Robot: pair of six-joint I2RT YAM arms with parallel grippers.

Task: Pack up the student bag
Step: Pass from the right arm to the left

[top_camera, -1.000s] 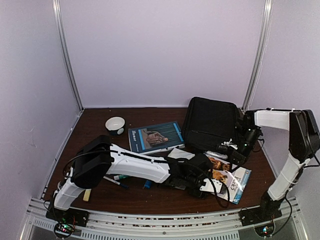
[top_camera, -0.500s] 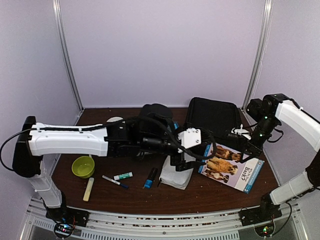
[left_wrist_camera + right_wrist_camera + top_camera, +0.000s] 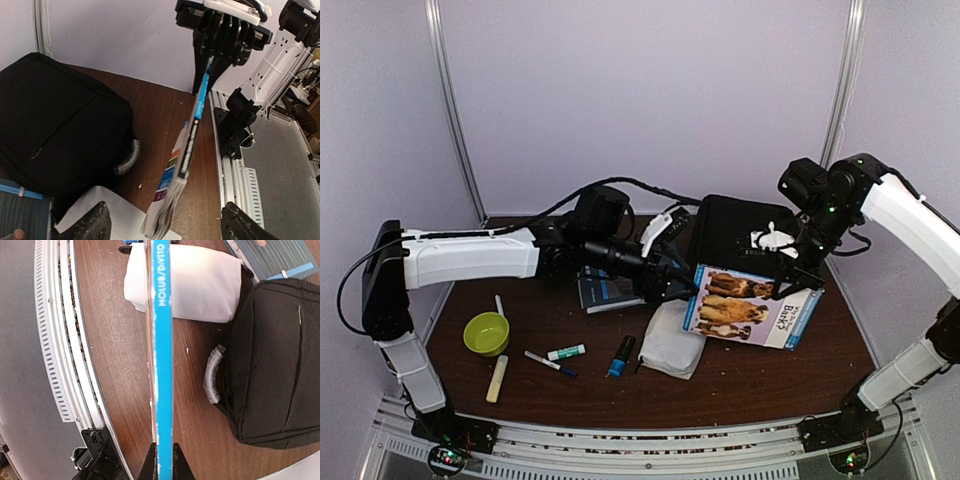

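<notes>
The student bag (image 3: 740,235) is a black soft bag lying flat at the back right, its grey handle (image 3: 214,375) facing the front. My right gripper (image 3: 800,268) is shut on a dog-cover book (image 3: 748,306) and holds it upright above the table in front of the bag. In the right wrist view the fingers (image 3: 150,466) clamp its blue spine (image 3: 161,340). My left gripper (image 3: 672,284) is open and empty just left of the book. In the left wrist view its fingers (image 3: 95,225) spread wide, with the book (image 3: 187,155) edge-on between them and the bag (image 3: 55,130) to the left.
A white fabric pouch (image 3: 672,340) lies under the book's left end. A blue book (image 3: 605,290) lies beneath my left arm. A green bowl (image 3: 486,332), a yellow stick (image 3: 498,378), markers (image 3: 552,362) and a blue tube (image 3: 618,355) sit at the front left.
My right gripper has lifted the dog-cover book off the table and stood it upright in the air. My left arm has swung up from the table front to beside the book.
</notes>
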